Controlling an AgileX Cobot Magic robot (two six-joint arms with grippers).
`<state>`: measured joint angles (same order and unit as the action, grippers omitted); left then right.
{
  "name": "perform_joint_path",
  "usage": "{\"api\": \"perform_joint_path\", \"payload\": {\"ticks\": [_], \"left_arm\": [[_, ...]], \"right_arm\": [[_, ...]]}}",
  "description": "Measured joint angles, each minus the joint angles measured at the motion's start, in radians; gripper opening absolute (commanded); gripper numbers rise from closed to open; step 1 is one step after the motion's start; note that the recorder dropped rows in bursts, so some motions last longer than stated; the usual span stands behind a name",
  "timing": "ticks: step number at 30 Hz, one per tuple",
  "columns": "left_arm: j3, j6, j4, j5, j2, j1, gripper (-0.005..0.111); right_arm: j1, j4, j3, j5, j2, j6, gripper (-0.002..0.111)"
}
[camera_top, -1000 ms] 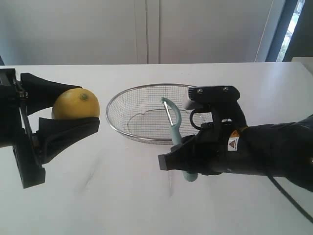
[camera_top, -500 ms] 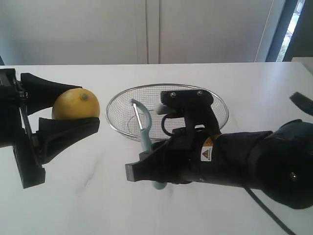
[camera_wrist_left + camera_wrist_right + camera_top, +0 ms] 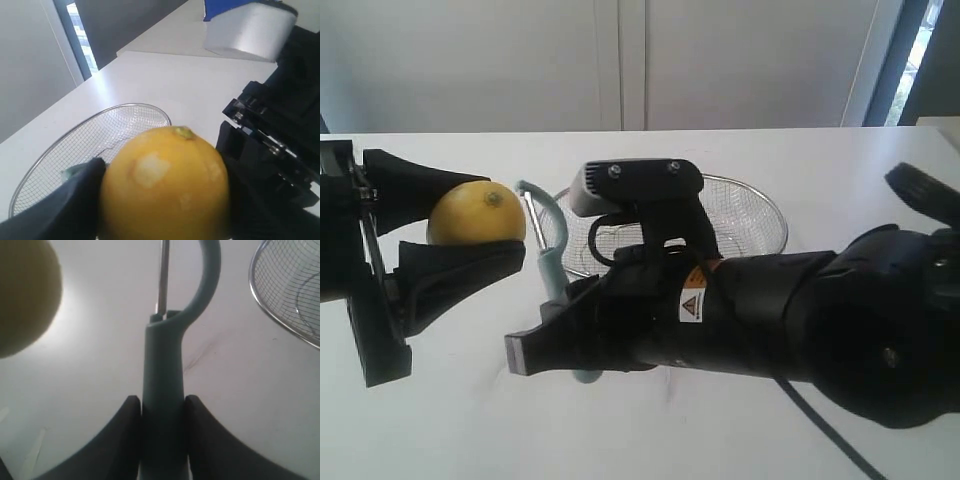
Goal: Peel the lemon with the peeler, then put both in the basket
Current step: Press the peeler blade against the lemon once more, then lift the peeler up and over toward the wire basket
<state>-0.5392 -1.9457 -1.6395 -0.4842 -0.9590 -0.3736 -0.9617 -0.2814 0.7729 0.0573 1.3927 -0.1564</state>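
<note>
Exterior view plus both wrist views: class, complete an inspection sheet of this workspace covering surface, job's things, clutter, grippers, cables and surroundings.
Surface: white table.
Job's things: lemon clamped on the left, pale patch on its skin; peeler upright, head close beside the lemon, contact unclear; basket on the table behind, partly hidden by the right arm.
Clutter: nothing seen.
Grippers: left gripper shut on the lemon; right gripper shut on the peeler handle.
Cables: dark cable trailing from the right arm.
Surroundings: pale wall, window at right.

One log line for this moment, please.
left jaws: shut on lemon | right jaws: shut on peeler | peeler head: near lemon, not touching | basket: neither item inside
</note>
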Motion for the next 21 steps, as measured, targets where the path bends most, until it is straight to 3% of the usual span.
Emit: {"api": "perform_joint_path", "payload": {"ticks": [21], "left_arm": [[0.000,0.008,0.000,0.062,0.000,0.000,0.000]], "right_arm": [[-0.040,-0.033,0.002,-0.006,-0.058,-0.016,0.000]]}}
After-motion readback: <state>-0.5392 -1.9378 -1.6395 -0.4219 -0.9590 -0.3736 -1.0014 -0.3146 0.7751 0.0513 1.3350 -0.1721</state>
